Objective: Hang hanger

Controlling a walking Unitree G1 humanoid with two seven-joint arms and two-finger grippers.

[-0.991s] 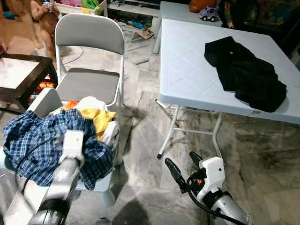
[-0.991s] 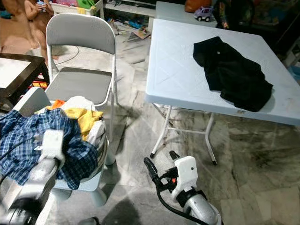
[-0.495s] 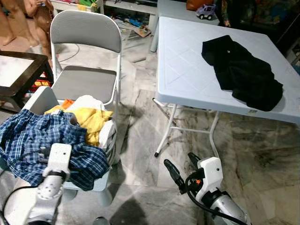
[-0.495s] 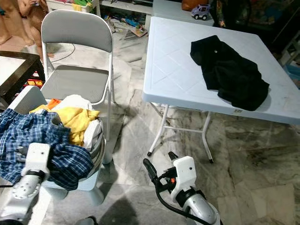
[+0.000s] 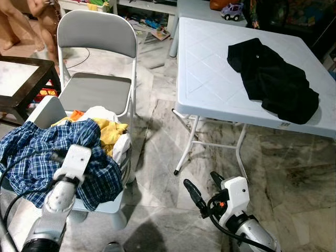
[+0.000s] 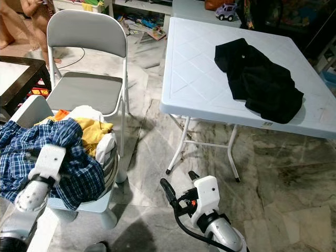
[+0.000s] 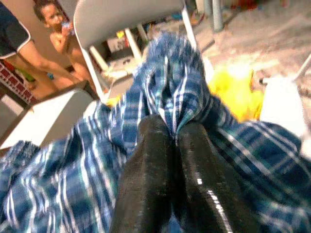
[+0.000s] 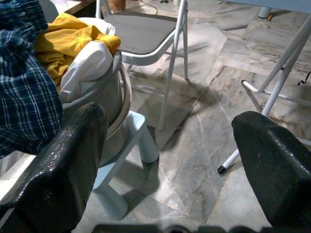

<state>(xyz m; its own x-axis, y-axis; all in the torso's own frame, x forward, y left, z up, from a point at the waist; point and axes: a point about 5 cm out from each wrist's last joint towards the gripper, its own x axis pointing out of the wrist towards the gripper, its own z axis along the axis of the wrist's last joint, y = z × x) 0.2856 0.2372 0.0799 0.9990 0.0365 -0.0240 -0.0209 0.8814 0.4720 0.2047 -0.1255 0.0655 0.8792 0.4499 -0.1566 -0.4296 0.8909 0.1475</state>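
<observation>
A blue plaid shirt (image 5: 31,157) lies heaped over a white laundry basket (image 5: 46,111), with yellow cloth (image 5: 111,134) and white cloth (image 5: 100,113) behind it. My left gripper (image 7: 172,130) is shut on a raised fold of the plaid shirt (image 7: 170,82); its wrist (image 5: 73,160) sits over the heap. My right gripper (image 5: 203,185) hangs open low above the floor, right of the basket, with nothing between its fingers (image 8: 73,160). A black garment (image 5: 273,79) lies on the white folding table (image 5: 210,79).
A grey folding chair (image 5: 97,89) stands just behind the basket. A dark coffee table (image 5: 21,79) is at the left, and people (image 5: 31,16) stand beyond it. Toys (image 5: 233,9) lie at the back. Marble floor (image 5: 157,157) runs between basket and table legs.
My left wrist has risen over the basket, and the plaid fold at its fingers stands higher. The right gripper has stayed as it was. The camera shifted slightly.
</observation>
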